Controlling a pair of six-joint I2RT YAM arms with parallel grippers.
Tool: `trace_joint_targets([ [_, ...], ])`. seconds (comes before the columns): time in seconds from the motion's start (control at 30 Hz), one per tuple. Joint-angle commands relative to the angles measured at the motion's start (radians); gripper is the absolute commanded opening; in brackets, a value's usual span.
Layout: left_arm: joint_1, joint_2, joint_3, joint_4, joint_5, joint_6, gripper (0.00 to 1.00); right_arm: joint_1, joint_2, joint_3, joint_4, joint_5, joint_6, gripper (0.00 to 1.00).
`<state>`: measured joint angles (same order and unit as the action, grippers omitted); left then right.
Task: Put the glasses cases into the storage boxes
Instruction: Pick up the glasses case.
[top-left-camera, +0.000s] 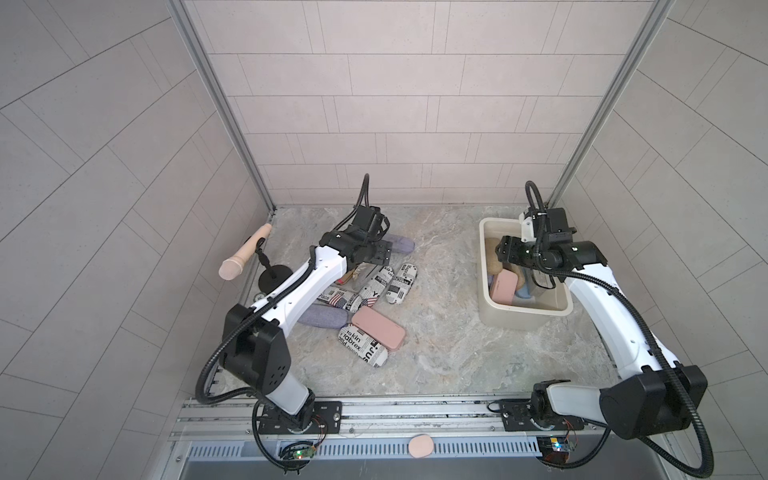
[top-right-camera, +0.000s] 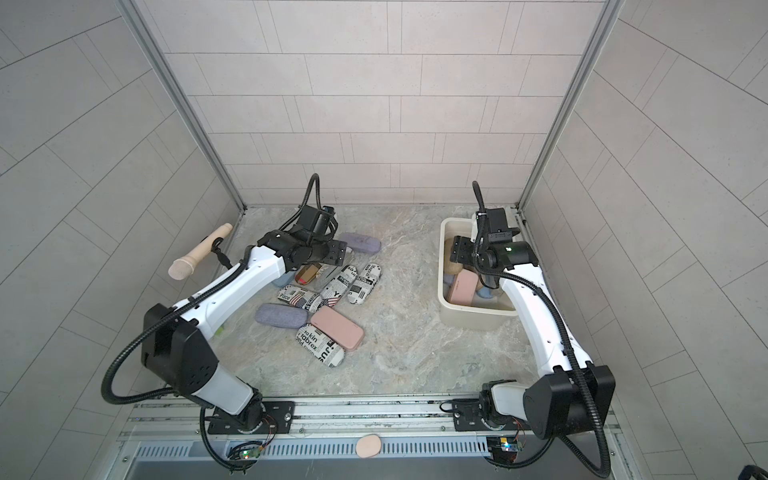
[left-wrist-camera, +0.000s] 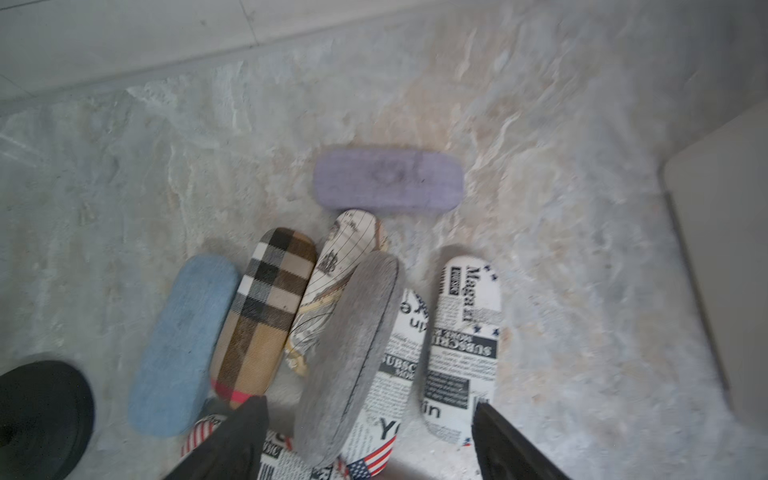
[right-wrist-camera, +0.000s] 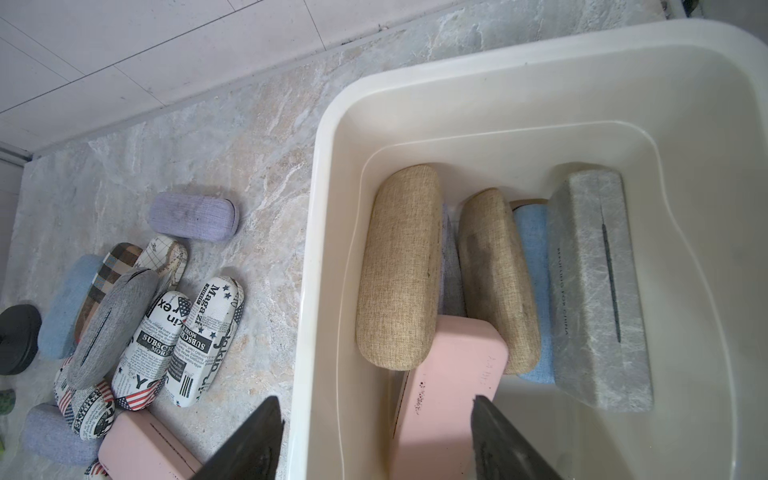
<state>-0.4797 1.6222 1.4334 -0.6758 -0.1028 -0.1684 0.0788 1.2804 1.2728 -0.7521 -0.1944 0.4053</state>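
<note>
Cream-white plastic forms the storage box, which is placed on the marble table top. Inside the box several glasses cases are seen: two tan cases, a light blue case, a grey marbled case and a pink case that touches the tan ones. The right gripper is held above the box, over the pink case, with its fingers apart and nothing clamped. Outside the box, well apart on its left side, a pile is found on the table: newspaper-print cases, a plaid case, a grey case, a purple case and a second pink case. The left gripper is held over this pile, fingers spread, and no case is gripped.
</note>
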Motion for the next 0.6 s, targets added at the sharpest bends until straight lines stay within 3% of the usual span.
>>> trace_joint_targets([
  [0.0,-0.011,0.104,0.072,-0.220,-0.091,0.123,0.83,0.006,-0.009,-0.031,0.033,-0.009,0.006,0.74],
  [0.13,-0.026,0.238,0.161,-0.318,-0.134,0.172,0.76,0.006,0.015,-0.043,0.032,-0.028,0.000,0.74],
  [0.37,-0.025,0.252,0.057,-0.198,-0.145,0.193,0.75,0.005,0.006,-0.054,0.049,-0.046,-0.006,0.74],
  [0.57,-0.025,0.295,0.046,-0.200,-0.184,0.184,0.73,0.004,0.019,-0.046,0.046,-0.057,-0.010,0.74],
])
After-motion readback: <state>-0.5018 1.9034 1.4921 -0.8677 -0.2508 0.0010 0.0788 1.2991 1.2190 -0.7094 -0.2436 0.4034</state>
